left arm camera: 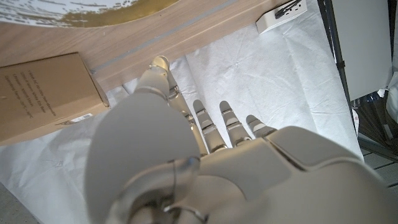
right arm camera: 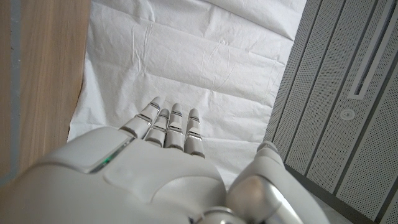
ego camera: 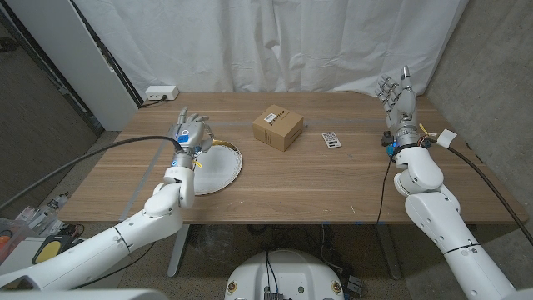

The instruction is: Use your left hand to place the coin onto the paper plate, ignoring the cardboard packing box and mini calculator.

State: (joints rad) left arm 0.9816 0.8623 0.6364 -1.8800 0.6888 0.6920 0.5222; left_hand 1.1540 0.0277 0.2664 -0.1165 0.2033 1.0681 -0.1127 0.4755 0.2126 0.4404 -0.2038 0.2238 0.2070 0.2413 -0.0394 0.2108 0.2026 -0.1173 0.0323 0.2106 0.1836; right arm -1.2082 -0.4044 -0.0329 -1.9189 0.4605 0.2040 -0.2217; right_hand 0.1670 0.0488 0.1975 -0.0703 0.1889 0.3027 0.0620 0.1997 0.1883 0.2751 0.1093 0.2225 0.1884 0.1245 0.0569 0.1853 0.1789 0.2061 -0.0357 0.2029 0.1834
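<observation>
My left hand [ego camera: 190, 133] hovers over the far left rim of the white paper plate [ego camera: 218, 171], which has a gold edge. Its fingers are partly curled and apart, and nothing shows between them. In the left wrist view the left hand [left arm camera: 205, 155] reaches toward the white curtain, with the plate's gold rim [left arm camera: 93, 9] and the cardboard box [left arm camera: 37, 93] close by. My right hand [ego camera: 398, 102] is raised at the table's far right corner, fingers spread and holding nothing. The right wrist view has my right hand [right arm camera: 155, 168] against the curtain.
The cardboard packing box [ego camera: 277, 127] stands at the table's far middle, just right of the plate. The mini calculator [ego camera: 331, 139] lies right of the box. A white power strip [ego camera: 160, 93] sits at the back left corner. Bare wood runs along the near edge.
</observation>
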